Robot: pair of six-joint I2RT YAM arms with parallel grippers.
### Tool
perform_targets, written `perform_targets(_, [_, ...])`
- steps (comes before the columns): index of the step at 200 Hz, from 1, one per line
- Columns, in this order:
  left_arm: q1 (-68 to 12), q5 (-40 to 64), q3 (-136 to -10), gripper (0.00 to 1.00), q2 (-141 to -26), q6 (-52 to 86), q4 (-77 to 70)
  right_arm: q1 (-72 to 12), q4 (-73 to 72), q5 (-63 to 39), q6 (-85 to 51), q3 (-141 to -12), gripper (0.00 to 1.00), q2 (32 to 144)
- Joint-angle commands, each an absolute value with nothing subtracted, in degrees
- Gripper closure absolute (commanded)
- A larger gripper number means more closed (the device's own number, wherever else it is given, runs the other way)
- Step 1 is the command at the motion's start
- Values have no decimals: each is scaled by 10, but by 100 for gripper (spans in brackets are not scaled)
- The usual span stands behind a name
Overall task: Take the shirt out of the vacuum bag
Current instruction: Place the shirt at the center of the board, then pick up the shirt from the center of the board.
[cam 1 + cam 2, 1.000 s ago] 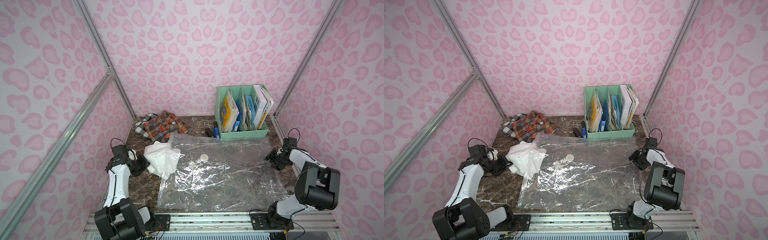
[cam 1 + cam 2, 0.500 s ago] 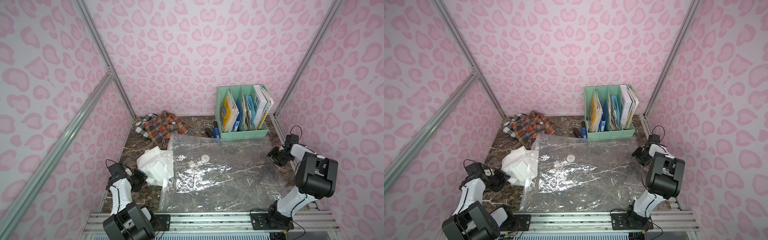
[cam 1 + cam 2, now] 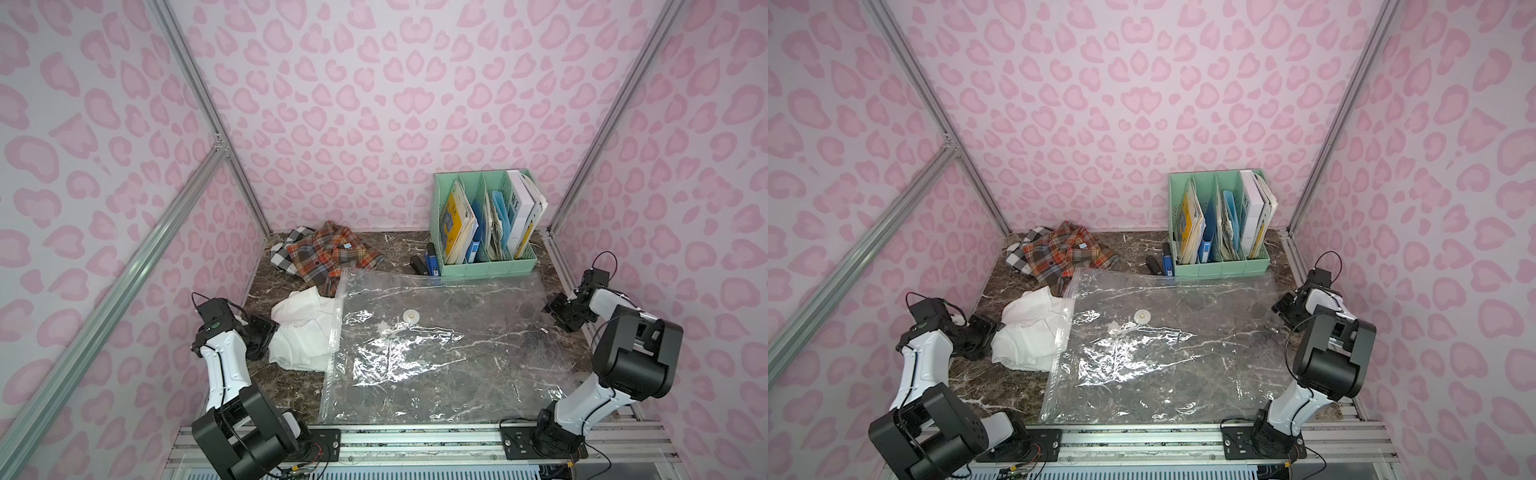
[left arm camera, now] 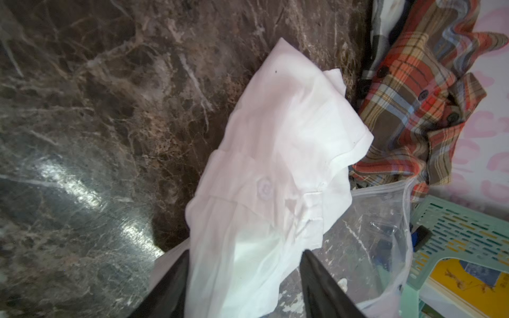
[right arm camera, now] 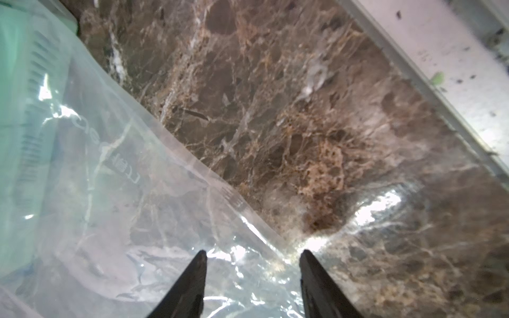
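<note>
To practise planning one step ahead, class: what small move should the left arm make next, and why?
Probably draw the left gripper back from the white shirt. Its jaws stand open, and the shirt lies almost wholly outside the vacuum bag, with only its edge seemingly tucked under the bag.

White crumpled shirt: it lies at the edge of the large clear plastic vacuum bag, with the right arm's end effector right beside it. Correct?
No. Both top views show the left end effector beside the white crumpled shirt; the right end effector is at the opposite edge of the large clear plastic vacuum bag. The shirt does lie at the bag's edge.
</note>
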State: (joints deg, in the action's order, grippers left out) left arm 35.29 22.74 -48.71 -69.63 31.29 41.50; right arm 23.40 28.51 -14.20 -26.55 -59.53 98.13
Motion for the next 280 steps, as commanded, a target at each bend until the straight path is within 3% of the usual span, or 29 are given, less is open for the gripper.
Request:
perform_targets(1, [335,191,-493,33,-689,294,468,234,293,-151,-255,-595,44,974])
perform_targets(17, [318,177,-522,29,-689,283,468,234,299,-156,-253,-598,44,968])
perform_targets(20, [314,176,-529,17,-691,279,470,234,300,-157,-252,-599,44,967])
perform_targets(35, [298,164,-563,12,-704,264,476,232,308,-162,-249,-605,44,966])
perform_targets(39, [295,158,-568,0,-703,263,478,232,310,-163,-249,-607,44,966])
perform_targets(98, [295,40,-582,2,-660,282,502,219,330,-168,-239,-628,44,970])
perform_targets(136, [276,239,-542,2,-680,263,389,204,344,-180,-226,-650,43,977])
perform_targets(148, [244,261,-526,2,-689,254,370,198,349,-186,-222,-653,44,977])
perform_targets(174, [147,214,-534,2,-727,229,391,187,355,-194,-212,-652,43,971])
perform_targets(237, [85,78,-562,2,-830,194,425,185,365,-211,-194,-647,43,936])
perform_targets(280, [-6,-57,-644,2,-942,189,449,186,360,-228,-198,-638,43,912])
